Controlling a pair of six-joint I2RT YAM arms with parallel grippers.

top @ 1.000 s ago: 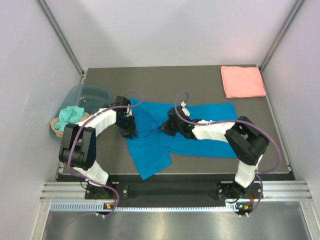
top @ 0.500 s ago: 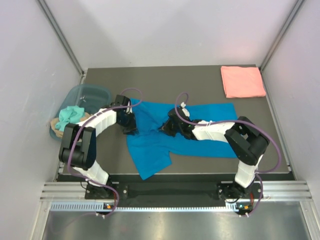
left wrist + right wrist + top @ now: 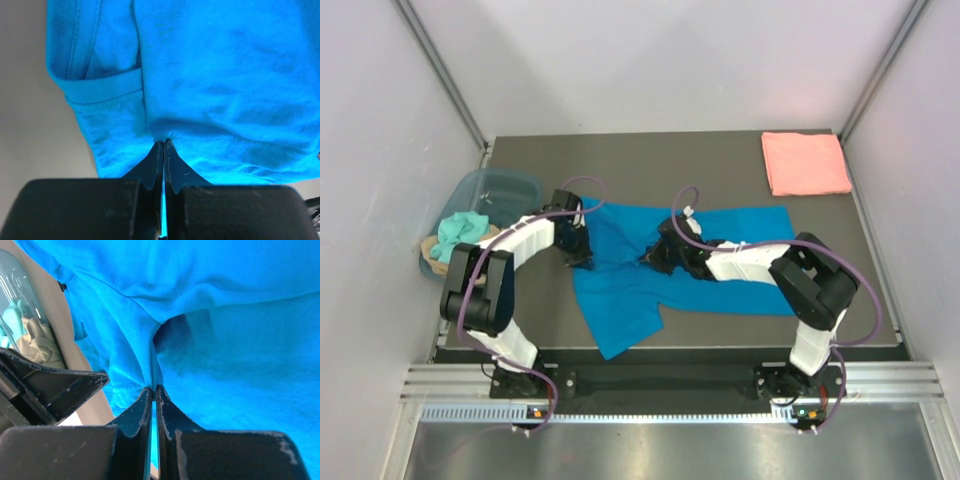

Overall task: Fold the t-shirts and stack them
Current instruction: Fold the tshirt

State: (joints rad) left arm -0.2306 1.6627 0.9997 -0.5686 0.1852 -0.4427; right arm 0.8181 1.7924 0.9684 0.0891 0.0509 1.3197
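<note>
Tightly, left tool (image 3: 164,144) and right tool (image 3: 152,389) pinching blue t-shirt (image 3: 620,291), pink t-shirt (image 3: 806,163) folded

Top view: bright, even overhead light; we see only soft shadows on table (image 3: 720,165); walls (image 3: 650,60) slightly washed out. Wrist views: shirt (image 3: 225,75) oversaturated blue, weave soft; left gripper (image 3: 164,147) dark, underexposed. We note deep shadow in fold, right wrist view.

Blue t-shirt (image 3: 225,75) mostly beyond wrist-view edges
</note>
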